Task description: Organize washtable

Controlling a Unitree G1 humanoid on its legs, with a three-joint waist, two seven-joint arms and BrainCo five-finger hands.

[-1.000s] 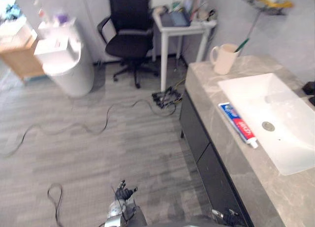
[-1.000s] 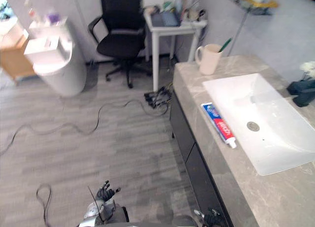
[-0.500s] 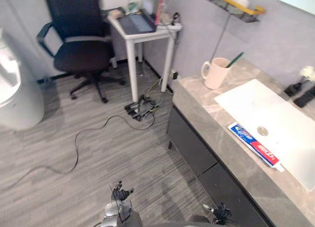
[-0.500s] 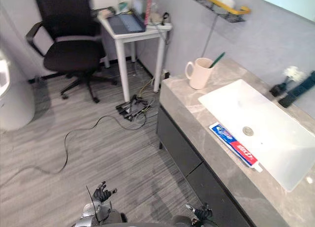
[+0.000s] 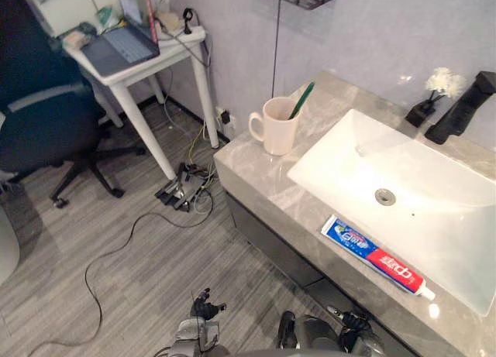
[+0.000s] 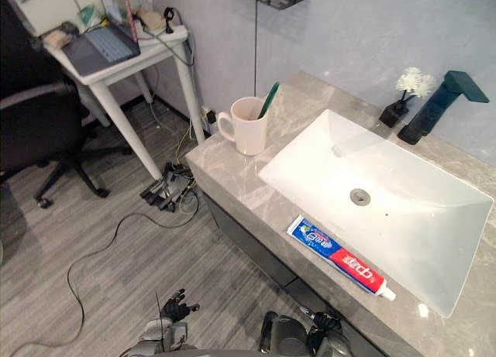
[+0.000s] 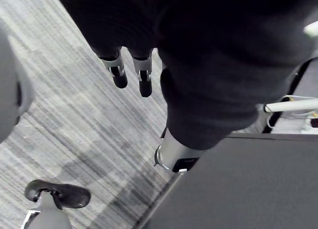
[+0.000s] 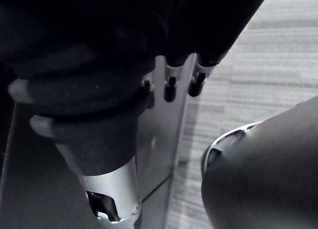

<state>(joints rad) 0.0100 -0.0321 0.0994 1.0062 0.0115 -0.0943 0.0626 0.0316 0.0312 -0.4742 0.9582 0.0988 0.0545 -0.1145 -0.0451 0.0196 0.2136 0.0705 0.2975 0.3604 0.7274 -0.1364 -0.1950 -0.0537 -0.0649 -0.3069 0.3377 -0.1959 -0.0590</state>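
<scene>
A grey stone washtable holds a white sink basin. A blue, red and white toothpaste tube lies flat on the counter's front strip, beside the basin. At the counter's left end a cream mug stands upright with a green toothbrush in it. My left hand hangs low over the floor, fingers straight, holding nothing. My right hand hangs low in front of the dark cabinet, also open and empty. Both hands are well below the counter and apart from everything on it.
A black faucet and a small vase with a white flower stand behind the basin. A white desk with a laptop, a black office chair and a power strip with cables lie to the left.
The camera has swung right, so the washtable now sits in the middle and the chair at the left edge. Both hands stay low and empty.
</scene>
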